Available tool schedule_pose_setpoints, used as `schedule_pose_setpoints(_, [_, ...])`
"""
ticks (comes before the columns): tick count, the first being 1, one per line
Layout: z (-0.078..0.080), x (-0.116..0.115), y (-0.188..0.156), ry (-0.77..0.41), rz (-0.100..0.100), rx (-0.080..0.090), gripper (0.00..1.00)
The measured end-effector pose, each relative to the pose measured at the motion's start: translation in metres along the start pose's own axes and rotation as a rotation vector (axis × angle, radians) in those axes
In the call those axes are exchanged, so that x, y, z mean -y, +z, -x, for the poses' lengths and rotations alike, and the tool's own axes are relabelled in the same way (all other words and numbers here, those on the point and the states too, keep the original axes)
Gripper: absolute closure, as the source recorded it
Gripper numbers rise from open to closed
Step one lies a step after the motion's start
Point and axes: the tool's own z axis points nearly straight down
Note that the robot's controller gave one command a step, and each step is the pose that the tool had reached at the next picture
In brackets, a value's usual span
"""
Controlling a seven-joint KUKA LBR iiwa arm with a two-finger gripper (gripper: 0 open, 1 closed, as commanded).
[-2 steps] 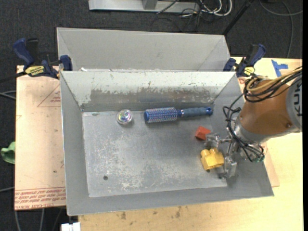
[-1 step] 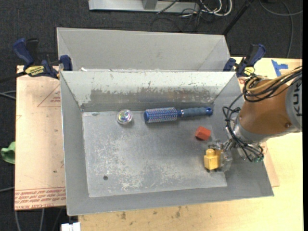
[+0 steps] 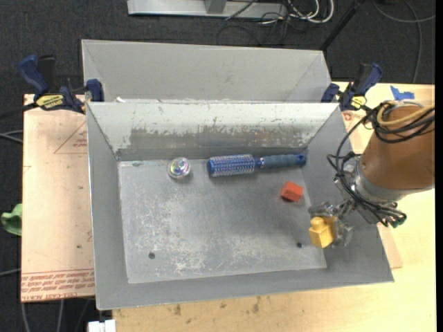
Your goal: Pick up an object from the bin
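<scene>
Hand (image 3: pixel 332 225) at rt of bin (image 3: pixel 208 244) — yellow block (image 3: pixel 320 233) just beside.

You are looking down on the grey metal bin (image 3: pixel 208 234) from above and somewhat to one side, framing all its walls; the arm (image 3: pixel 398 158) is reaching in from your right.

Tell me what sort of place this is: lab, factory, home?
Probably a robotics lab's grasping test setup: a grey metal bin holding unrelated odds like a blue hairbrush and an orange block, a robot arm reaching in, and loose cables behind it.
</scene>
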Motion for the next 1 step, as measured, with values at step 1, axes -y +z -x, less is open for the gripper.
schedule_pose_setpoints(1, [0.0235, -0.0007, -0.1200, -0.038, -0.005, 0.006, 1.00])
